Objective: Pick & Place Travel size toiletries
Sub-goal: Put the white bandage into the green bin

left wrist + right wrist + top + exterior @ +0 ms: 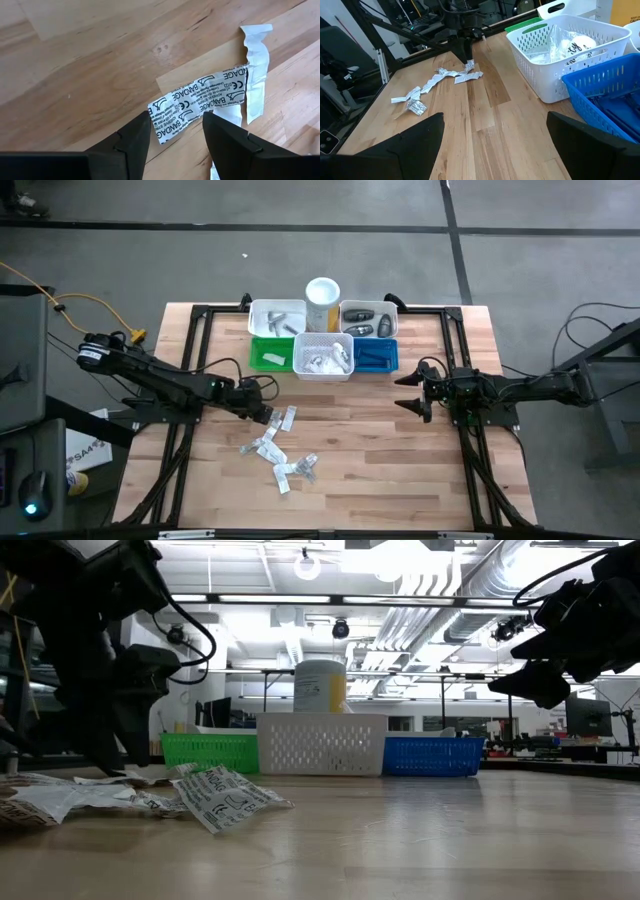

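Toiletry packets [280, 452], white and crinkled, lie scattered on the table [400, 470] at its left-centre, with bare wood open all around to the right and front. Bins stand at the far edge: white bin [323, 356], green bin [270, 354], blue bin [375, 355]. Left gripper [175, 137] sits low over a printed bandage packet [200, 97], fingers partly apart astride it, contact unclear. Right gripper [412, 390] hovers well apart, fingers wide, empty.
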